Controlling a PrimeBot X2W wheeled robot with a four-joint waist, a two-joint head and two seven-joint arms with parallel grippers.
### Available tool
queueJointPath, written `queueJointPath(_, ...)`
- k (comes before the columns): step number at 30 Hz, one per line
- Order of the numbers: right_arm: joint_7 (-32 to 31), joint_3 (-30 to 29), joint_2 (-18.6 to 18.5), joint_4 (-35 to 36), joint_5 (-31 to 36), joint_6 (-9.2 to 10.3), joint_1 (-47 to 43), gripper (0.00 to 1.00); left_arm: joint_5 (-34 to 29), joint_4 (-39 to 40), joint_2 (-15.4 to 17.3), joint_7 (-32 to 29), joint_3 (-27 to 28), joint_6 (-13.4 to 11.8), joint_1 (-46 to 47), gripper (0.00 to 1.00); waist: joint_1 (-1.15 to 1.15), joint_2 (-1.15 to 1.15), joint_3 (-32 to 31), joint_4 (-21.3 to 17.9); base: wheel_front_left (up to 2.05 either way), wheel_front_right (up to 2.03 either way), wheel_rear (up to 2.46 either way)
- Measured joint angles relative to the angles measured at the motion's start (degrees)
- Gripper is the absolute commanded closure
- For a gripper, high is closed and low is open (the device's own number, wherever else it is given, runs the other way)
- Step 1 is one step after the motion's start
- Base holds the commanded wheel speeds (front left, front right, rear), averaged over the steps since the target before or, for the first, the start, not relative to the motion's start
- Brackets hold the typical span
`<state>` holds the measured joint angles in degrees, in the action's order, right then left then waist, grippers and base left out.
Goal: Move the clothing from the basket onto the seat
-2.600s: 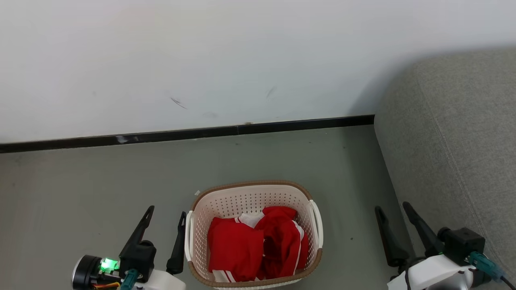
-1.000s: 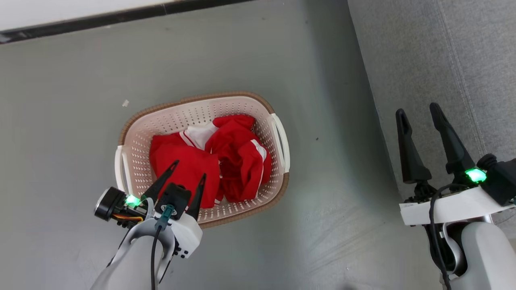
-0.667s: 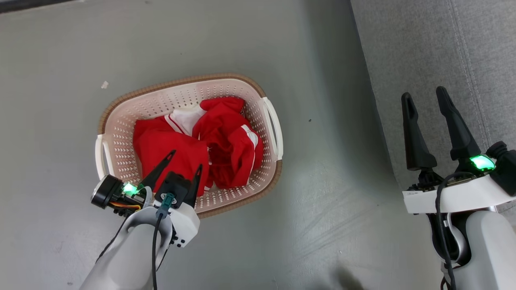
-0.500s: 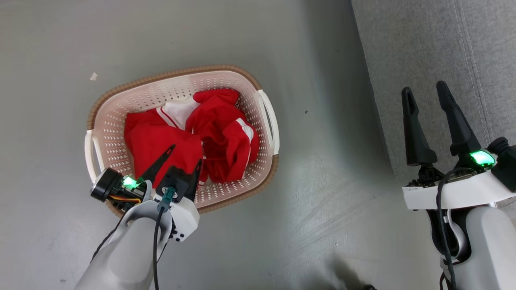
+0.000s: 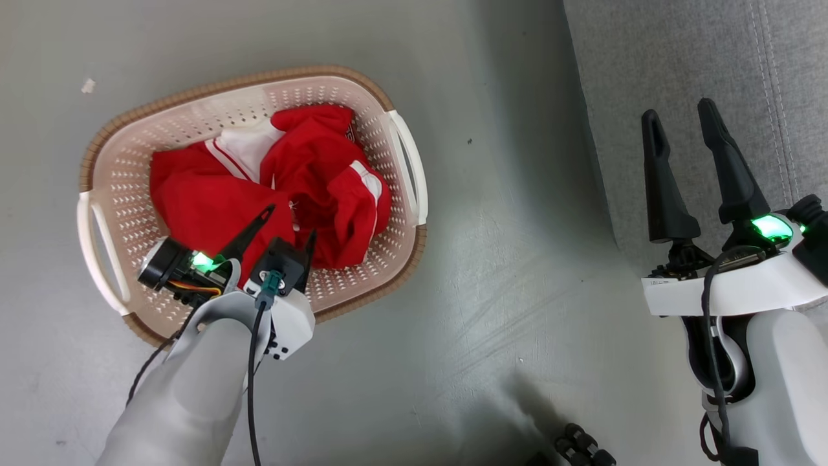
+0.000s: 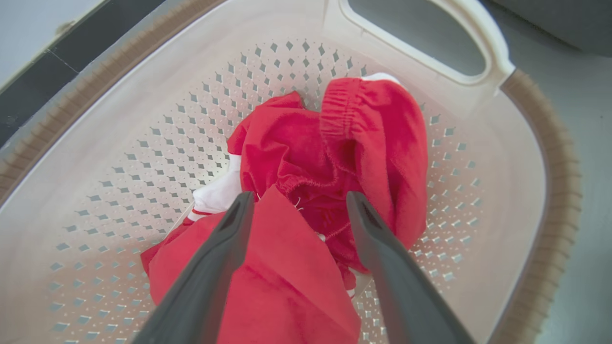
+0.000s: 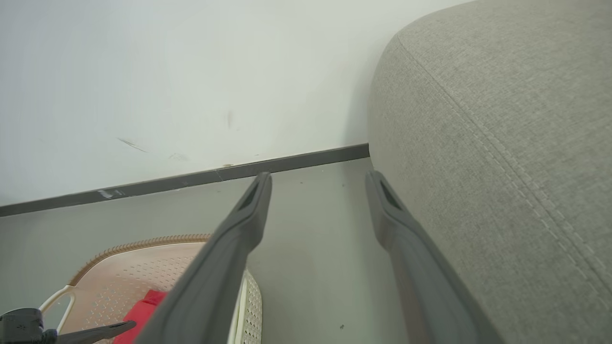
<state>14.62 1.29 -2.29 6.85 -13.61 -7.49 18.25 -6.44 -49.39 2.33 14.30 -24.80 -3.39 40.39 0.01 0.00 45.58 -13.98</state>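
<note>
The cream basket [image 5: 129, 123] with its brown rim stands on the floor and holds crumpled red clothing [image 5: 323, 168] with white trim. My left gripper [image 5: 289, 221] hangs open just over the clothing, inside the basket's near side. In the left wrist view its fingers straddle a fold of the red clothing [image 6: 334, 143] within the basket [image 6: 119, 143], and the left gripper [image 6: 299, 200] grips nothing. My right gripper [image 5: 678, 111] stands open and empty beside the grey seat [image 5: 679, 58]. The right wrist view has the right gripper [image 7: 318, 179] next to the seat [image 7: 502, 143], with the basket [image 7: 143, 267] low at left.
Grey floor [image 5: 504, 272] separates the basket from the seat. A white wall [image 7: 167, 71] with a dark skirting board [image 7: 296, 162] runs behind both. A small pale scrap [image 5: 87, 85] lies on the floor past the basket. A dark part shows at the head view's bottom edge [image 5: 582, 446].
The head camera has tilted down, so the wall has left the view. My left gripper has come over the basket's near rim and down onto the red clothing, still open. The right gripper also moved, and came down a little.
</note>
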Motion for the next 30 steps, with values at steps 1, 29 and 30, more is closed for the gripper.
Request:
queueJointPath(1,0.0,0.1,0.0,0.0,0.0,0.00,0.0,0.00,0.0,-0.2,0.0,0.0,0.0,0.0,0.3,0.00,0.00,0.00,0.3,-0.2,0.00,0.00,0.00)
queueJointPath(29,0.0,0.6,0.0,-0.2,-0.6,0.00,4.7,0.00,-0.2,-9.4,1.3,-0.2,3.4,-7.2,8.1,1.00,0.00,0.00,6.7,-1.8,0.00,0.00,0.00)
queueJointPath(30,0.0,0.6,0.0,-0.2,-0.6,0.00,4.8,0.00,-0.2,-9.6,1.3,-0.2,3.4,-7.2,8.4,1.00,0.00,0.00,6.7,-1.7,0.00,0.00,0.00)
